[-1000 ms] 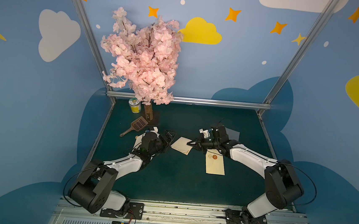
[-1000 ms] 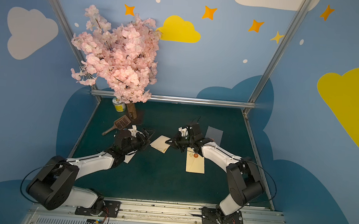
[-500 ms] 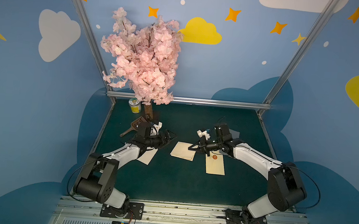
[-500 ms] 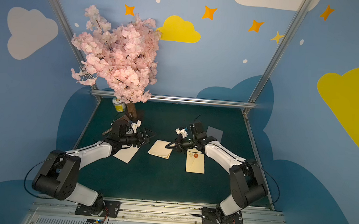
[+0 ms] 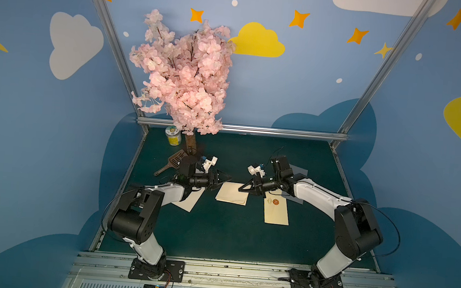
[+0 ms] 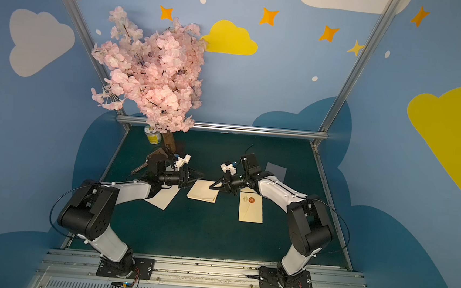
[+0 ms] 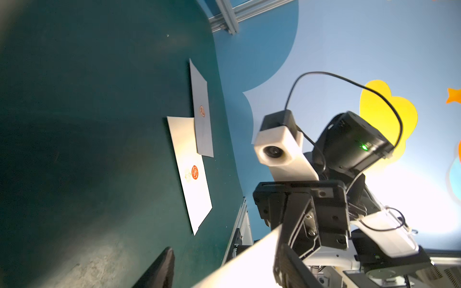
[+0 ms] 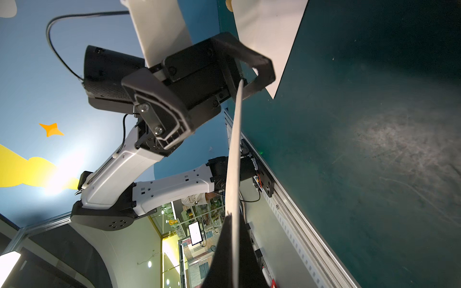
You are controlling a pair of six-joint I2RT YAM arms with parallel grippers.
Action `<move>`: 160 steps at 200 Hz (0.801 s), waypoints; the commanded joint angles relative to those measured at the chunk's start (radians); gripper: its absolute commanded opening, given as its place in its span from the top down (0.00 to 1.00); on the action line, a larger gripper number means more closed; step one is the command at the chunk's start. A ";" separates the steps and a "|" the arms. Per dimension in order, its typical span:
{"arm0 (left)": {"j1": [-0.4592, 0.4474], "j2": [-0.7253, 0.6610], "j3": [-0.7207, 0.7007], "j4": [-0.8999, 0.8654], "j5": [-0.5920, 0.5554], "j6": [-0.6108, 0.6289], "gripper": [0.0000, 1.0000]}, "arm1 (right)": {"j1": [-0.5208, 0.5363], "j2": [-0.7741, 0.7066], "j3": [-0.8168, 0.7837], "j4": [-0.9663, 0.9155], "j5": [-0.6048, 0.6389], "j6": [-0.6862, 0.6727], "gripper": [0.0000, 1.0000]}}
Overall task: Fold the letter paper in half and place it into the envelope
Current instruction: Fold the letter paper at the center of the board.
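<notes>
**A:** How far along are they getting?

**B:** Judging by the doubled layers, the fold is looking done and insertion is waiting. The cream envelope [image 5: 276,214], seal up, is lying right of centre, nearest the front edge. Just beyond it, mid-table, the right gripper [image 5: 240,190] is clamping the letter paper [image 5: 230,196]. The left gripper [image 5: 228,177] is holding its jaws apart around the opposite edge.

**A:** And around them?

**B:** The green table [image 5: 216,233] is carrying a white sheet [image 5: 189,202] under the left arm and a grey envelope [image 5: 301,171] behind the right. A scoop [image 5: 174,160], can [image 5: 173,136] and blossom tree [image 5: 184,70] are crowding the back-left corner. Blue cloud-painted walls [image 5: 298,93] are closing everything in.
</notes>
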 commanded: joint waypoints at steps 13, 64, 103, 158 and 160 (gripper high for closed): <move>0.007 0.026 -0.009 0.092 0.081 -0.035 0.58 | 0.000 0.031 0.048 -0.010 -0.019 -0.030 1.00; 0.006 0.045 -0.025 0.137 0.108 -0.072 0.86 | 0.002 0.060 0.076 -0.040 -0.014 -0.050 1.00; 0.007 0.072 -0.023 0.194 0.123 -0.121 0.97 | 0.002 0.068 0.087 -0.060 -0.002 -0.057 1.00; 0.008 0.115 -0.049 0.380 0.042 -0.289 0.97 | -0.006 0.060 0.046 0.016 0.041 0.041 0.44; 0.007 0.116 -0.051 0.388 0.033 -0.299 0.97 | -0.006 0.059 0.039 0.030 0.044 0.054 0.40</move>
